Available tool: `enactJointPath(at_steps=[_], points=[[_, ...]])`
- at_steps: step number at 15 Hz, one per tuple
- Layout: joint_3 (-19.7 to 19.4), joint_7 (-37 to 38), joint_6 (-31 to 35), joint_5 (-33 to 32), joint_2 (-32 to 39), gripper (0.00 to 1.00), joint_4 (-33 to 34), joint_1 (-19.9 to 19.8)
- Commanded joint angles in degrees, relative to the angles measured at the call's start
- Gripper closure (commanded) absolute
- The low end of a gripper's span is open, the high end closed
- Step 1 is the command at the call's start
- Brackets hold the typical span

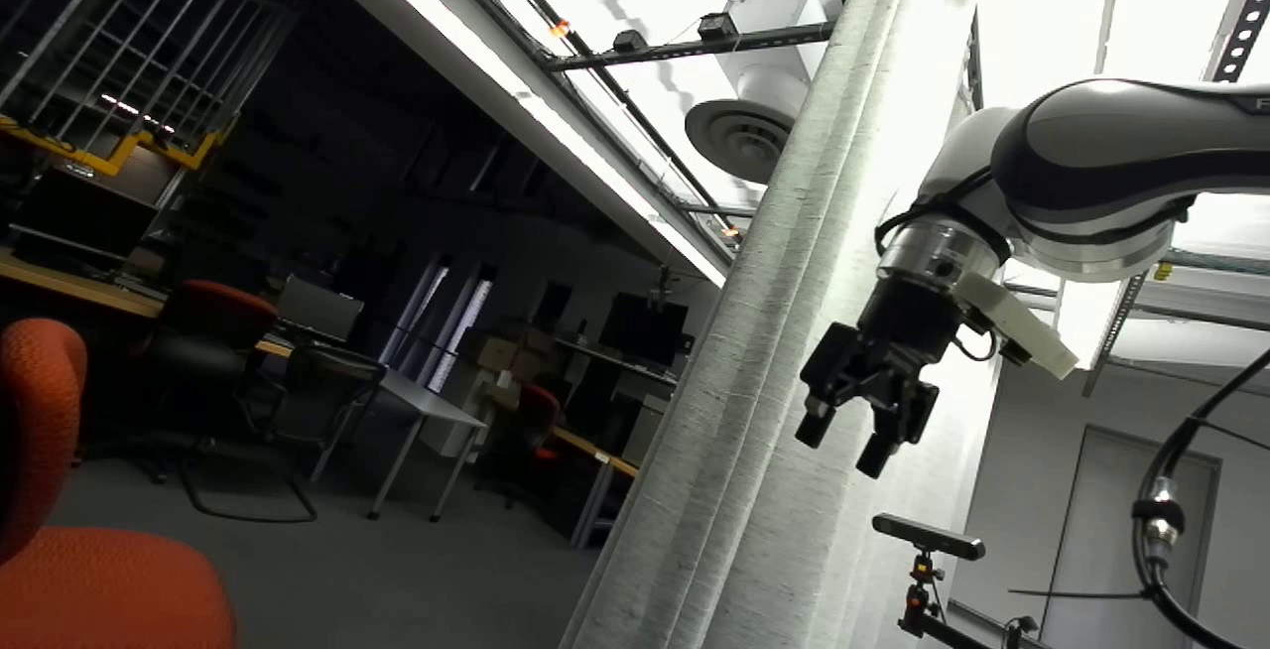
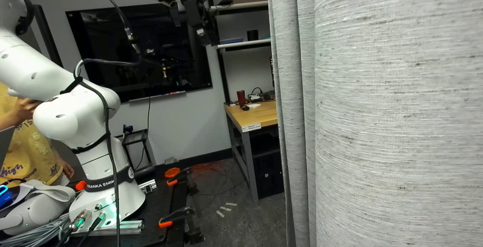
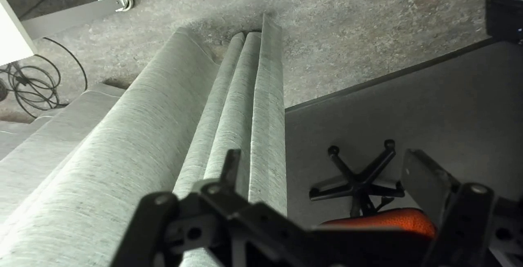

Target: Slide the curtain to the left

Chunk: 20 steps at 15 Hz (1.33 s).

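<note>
The curtain (image 1: 754, 411) is a tall pale grey-white fabric with lengthwise folds. It hangs in both exterior views, filling the right side of an exterior view (image 2: 392, 111). In the wrist view the curtain (image 3: 139, 144) runs from the left to the middle, its edge fold reaching down to the floor. My gripper (image 1: 845, 443) is open, with its fingers apart and nothing held. In an exterior view it also shows at the top (image 2: 203, 37). In the wrist view one finger of the gripper (image 3: 327, 161) overlaps the edge folds; whether it touches them I cannot tell.
A small camera on a mount (image 1: 928, 536) stands below the gripper. An orange chair (image 3: 384, 220) is on the floor beyond the curtain edge. A wooden desk (image 2: 251, 113) stands behind the curtain's edge. A person in yellow (image 2: 32, 152) is by the robot base.
</note>
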Motion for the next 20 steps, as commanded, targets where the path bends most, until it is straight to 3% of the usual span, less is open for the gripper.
enactJointPath(at_steps=[1,9,20], points=[[-1.55,0.22,1.12,-0.85,4.41,0.0,4.65,-1.65],[-1.52,2.77,6.86,-0.68,10.56,0.0,14.72,-2.21],[-5.07,6.03,9.2,-5.13,13.91,0.0,22.42,-7.25]])
